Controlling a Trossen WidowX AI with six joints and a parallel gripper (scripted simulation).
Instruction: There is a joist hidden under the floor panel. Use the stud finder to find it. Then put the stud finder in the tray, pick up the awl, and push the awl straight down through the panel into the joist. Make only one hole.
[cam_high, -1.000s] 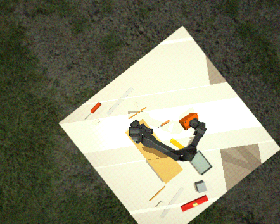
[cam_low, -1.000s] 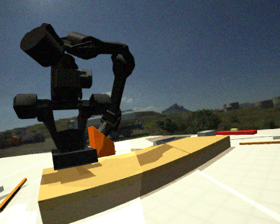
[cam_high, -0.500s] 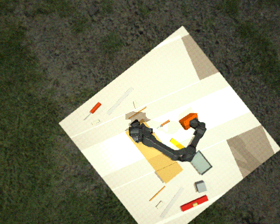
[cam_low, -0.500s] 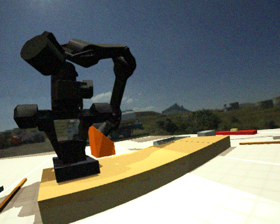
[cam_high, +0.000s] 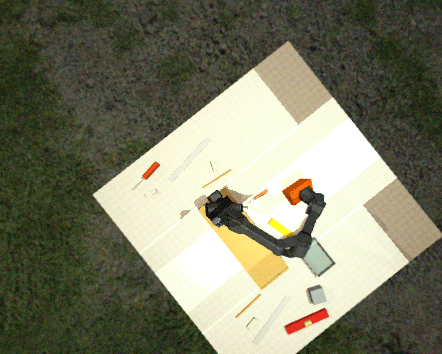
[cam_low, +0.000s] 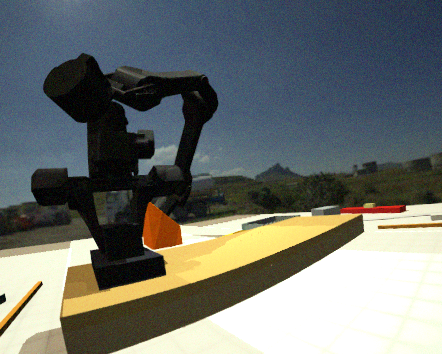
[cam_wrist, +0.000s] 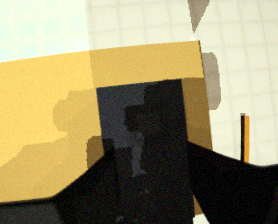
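The yellow floor panel (cam_high: 250, 250) (cam_low: 250, 247) (cam_wrist: 40, 100) lies across the table. My gripper (cam_high: 220, 207) (cam_low: 120, 240) (cam_wrist: 146, 146) is shut on the dark stud finder (cam_low: 127, 270) (cam_wrist: 145, 100), over one end of the panel. The stud finder is upright, with its wide base down at the panel's top face; whether it touches is hard to tell. The arm hides it in the top view. A small orange-handled tool (cam_high: 260, 194) with a thin tip, seemingly the awl, lies beside the panel. The grey tray (cam_high: 319, 257) (cam_low: 272, 221) holds nothing visible.
An orange block (cam_high: 297, 193) (cam_low: 160, 231) stands near the arm's base. A yellow bar (cam_high: 279, 226) lies near the arm. A red-handled tool (cam_high: 151, 170), orange sticks (cam_high: 216, 178) (cam_low: 20, 307) (cam_wrist: 247, 140), a grey block (cam_high: 316, 295) and a red level (cam_high: 307, 321) (cam_low: 372, 209) lie around.
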